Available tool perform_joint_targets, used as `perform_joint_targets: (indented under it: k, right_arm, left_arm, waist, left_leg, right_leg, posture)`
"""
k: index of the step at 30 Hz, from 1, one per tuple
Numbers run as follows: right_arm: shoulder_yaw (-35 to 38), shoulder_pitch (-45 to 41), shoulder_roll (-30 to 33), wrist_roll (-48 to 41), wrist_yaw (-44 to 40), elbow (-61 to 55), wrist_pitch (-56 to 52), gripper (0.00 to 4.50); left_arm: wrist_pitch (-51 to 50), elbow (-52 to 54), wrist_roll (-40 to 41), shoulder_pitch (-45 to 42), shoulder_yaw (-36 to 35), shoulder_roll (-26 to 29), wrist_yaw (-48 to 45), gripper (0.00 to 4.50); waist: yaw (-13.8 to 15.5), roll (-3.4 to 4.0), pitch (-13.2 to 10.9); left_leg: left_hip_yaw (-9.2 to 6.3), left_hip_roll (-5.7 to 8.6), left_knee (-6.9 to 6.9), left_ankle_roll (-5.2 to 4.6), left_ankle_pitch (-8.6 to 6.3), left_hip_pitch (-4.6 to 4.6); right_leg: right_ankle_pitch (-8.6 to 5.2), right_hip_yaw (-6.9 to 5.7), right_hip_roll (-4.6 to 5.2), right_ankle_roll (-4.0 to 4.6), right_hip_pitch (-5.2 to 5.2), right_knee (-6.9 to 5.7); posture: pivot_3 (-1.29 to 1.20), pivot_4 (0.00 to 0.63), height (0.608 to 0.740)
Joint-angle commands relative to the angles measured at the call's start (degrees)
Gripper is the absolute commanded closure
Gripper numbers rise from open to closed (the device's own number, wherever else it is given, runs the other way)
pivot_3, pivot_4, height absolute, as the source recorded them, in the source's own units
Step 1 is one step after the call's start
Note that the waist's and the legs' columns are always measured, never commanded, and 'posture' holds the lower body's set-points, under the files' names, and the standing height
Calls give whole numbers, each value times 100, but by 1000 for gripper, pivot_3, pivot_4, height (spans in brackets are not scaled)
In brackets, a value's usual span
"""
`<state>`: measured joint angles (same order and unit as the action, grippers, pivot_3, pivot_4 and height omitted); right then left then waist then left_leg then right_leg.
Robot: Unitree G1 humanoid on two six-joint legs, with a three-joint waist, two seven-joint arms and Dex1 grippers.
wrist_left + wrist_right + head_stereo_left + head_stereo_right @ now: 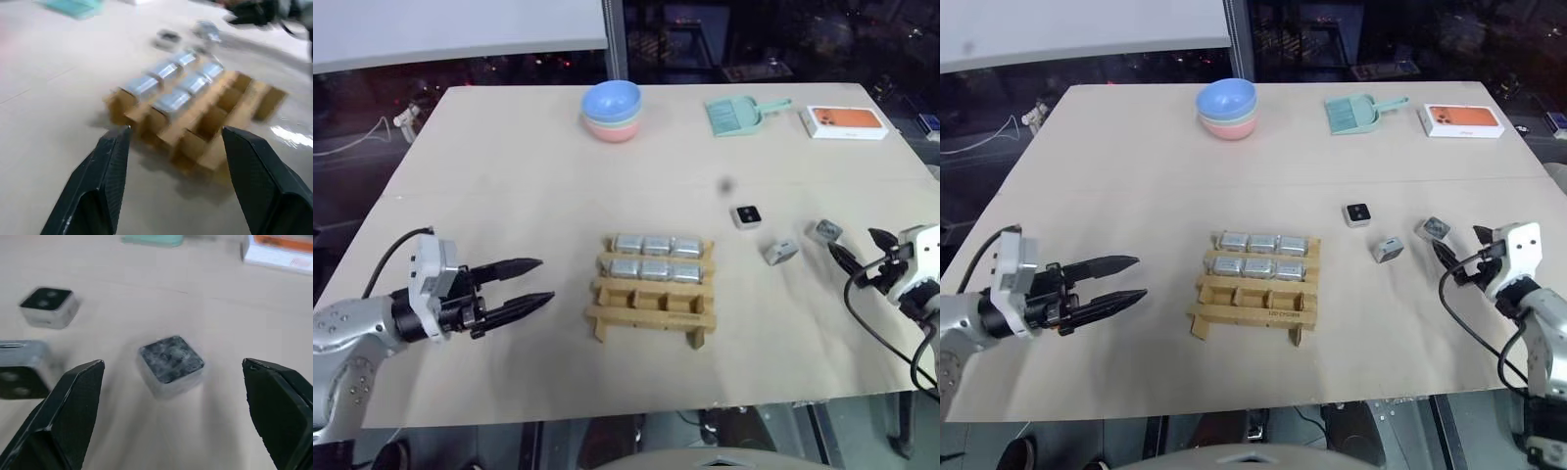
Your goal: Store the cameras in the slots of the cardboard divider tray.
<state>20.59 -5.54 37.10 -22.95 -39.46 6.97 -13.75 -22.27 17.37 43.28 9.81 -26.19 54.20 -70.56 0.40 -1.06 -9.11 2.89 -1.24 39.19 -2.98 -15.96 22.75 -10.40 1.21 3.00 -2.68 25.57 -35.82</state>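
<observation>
Tray: tan slatted cardboard divider tray [651,291] near the front middle of the pale wooden table [509,176]; front row of three slots bare, the two rows behind each filled.
Stored cameras: six silver-grey boxy cameras [655,258] seated in the middle and far rows, three apiece.
Left hand: black two-fingered left hand [524,284] just left of the tray, fingers parted, grasping nothing, pointed toward the tray.
Right hand: black two-fingered right hand [859,251] at the table's right edge, fingers spread wide, nothing between them; nearest loose camera just in front.
Loose cameras: three on the table right of the tray; one [780,251] tilted, one [824,231] by the right hand, one [747,215] farther back, black lens face up.
Far edge: stacked blue, green and pink bowls [612,111]; teal dustpan [740,114]; white-and-orange flat box [844,121].
</observation>
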Motion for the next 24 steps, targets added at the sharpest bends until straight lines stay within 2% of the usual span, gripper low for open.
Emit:
perform_joint_targets:
  k: [1,7,10,16,24]
  right_arm:
    - [-232,-451,497,135,-369,381,-420,0]
    - [-805,-1426,868,318,-1122,1295,-612,0]
    - [-1250,-2079,890,763,-1421,2170,-187,0]
    - [-1670,-3157,784,1224,-1801,3626,399,0]
    - [-1960,-3565,806,1484,-2570,4306,515,0]
  left_arm:
    - [-481,237,538,-433,-274,425,-187,1443]
    - [-1027,395,889,-854,-344,826,-330,1443]
    - [-1056,455,800,-937,-247,891,-356,1443]
    - [-1235,692,922,-1241,-183,836,-228,1443]
    - [-1351,1001,976,-1297,-364,798,-77,1443]
  waist:
    - [5,0,-2]
    - [-88,-1,-3]
    - [-161,0,-13]
    - [-169,4,-19]
    - [-136,6,-24]
  left_leg:
    - [2,1,0,0,0,2]
    - [2,4,0,-1,0,-3]
    - [3,3,-2,0,0,-4]
    - [8,5,-1,0,1,-2]
    - [7,6,-1,1,1,4]
  right_leg:
    - [0,-1,0,0,0,1]
    - [0,0,-10,-2,-1,-1]
    - [1,3,-17,-1,-1,-1]
    - [2,9,-17,0,2,-1]
    - [3,6,-16,1,2,1]
  posture:
    - [0,150,740]
    - [0,150,740]
    - [0,150,740]
    - [0,150,740]
    - [0,150,740]
